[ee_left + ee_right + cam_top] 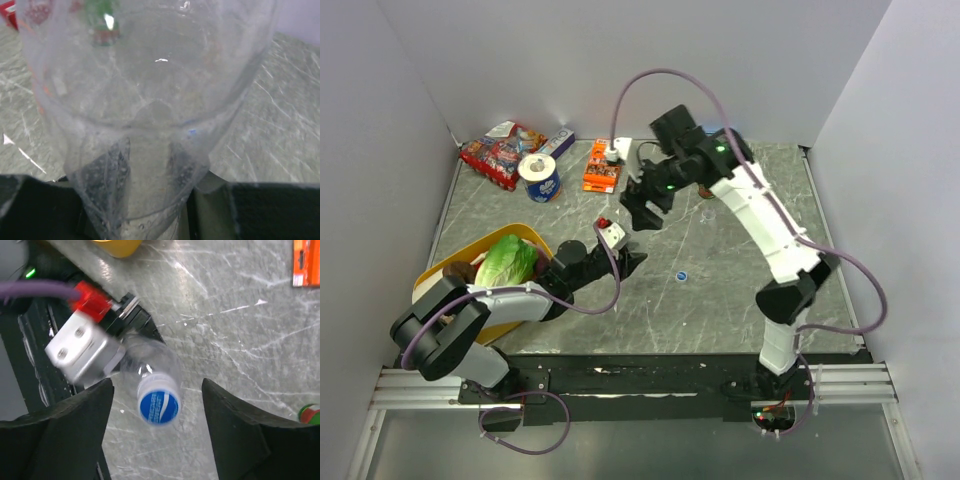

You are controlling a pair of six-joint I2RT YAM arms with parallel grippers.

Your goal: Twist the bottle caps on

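In the right wrist view a small clear bottle [150, 365] points its neck at the camera. A blue bottle cap [159, 406] with a white mark sits on that neck. My right gripper [157, 387] stands open, its dark fingers [85, 415] well apart on either side of the cap and not touching it. My left gripper [147, 146] is shut on the bottle [150, 75], whose clear body fills the left wrist view. In the top view the left gripper [623, 262] is just below the right gripper [642, 212]. The same blue cap shows there too.
A yellow bowl [440, 268] with a lettuce [506, 261] stands at the left. At the back lie a snack packet [500, 151], a toilet-paper roll [540, 178] and an orange pack [602, 171]. A green bottle top [310, 414] shows at the right wrist view's right edge.
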